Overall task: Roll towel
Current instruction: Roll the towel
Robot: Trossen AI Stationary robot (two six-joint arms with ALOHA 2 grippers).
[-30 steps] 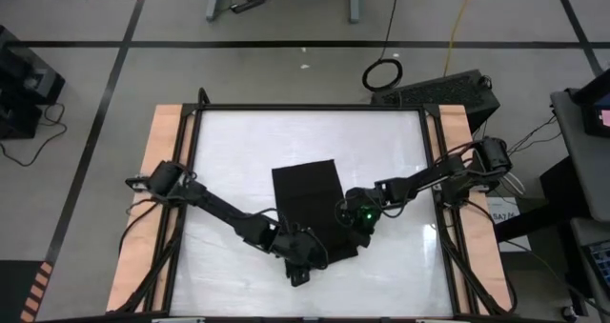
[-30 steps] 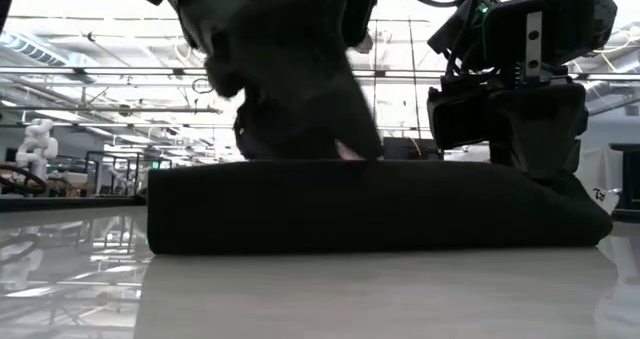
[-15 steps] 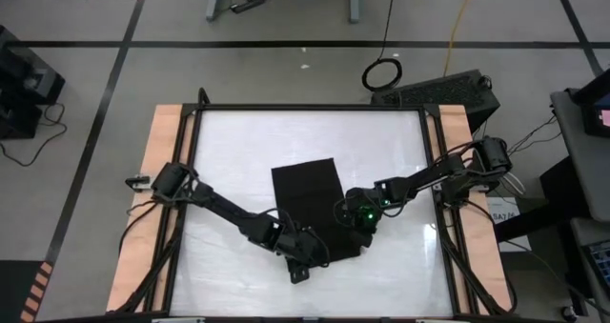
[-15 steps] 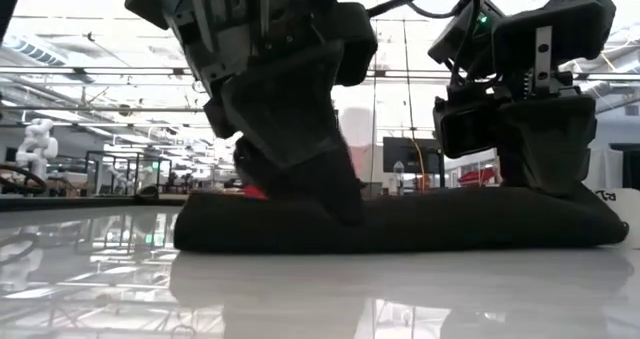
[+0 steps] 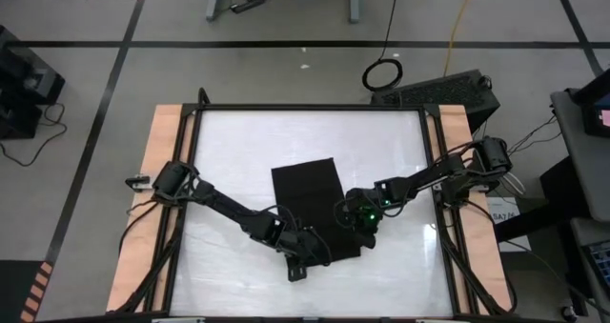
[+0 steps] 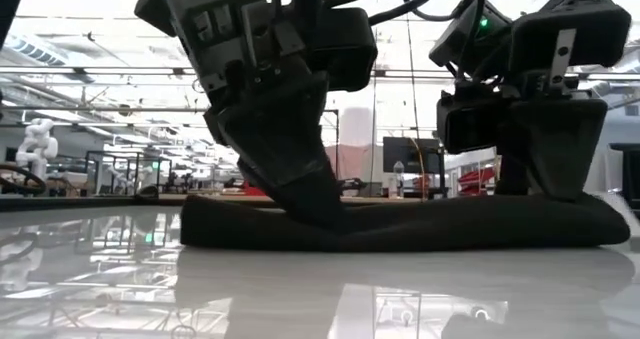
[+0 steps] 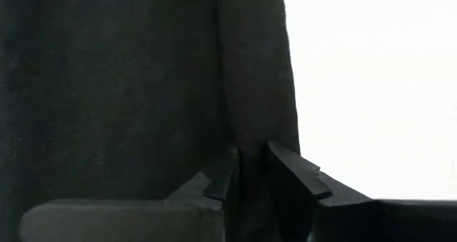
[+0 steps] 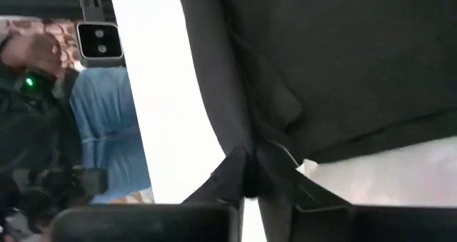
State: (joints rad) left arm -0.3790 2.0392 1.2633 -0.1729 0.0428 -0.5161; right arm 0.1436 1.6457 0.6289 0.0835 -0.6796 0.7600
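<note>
Two fingers [image 6: 300,194] apparently pinching towel [image 5: 307,194]

1. Only a white paper sign at the right of the table can be partly read, starting "SA3".
2. The towel [image 5: 310,199] shows only plain black cloth (no lettering can be made out on it).
3. The screens far off in the room [image 6: 405,156] are too small to read.

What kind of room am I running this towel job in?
Probably a large robotics lab or workshop: taped lines on the grey floor, exposed ceiling trusses, and a white robot standing in the background.
</note>
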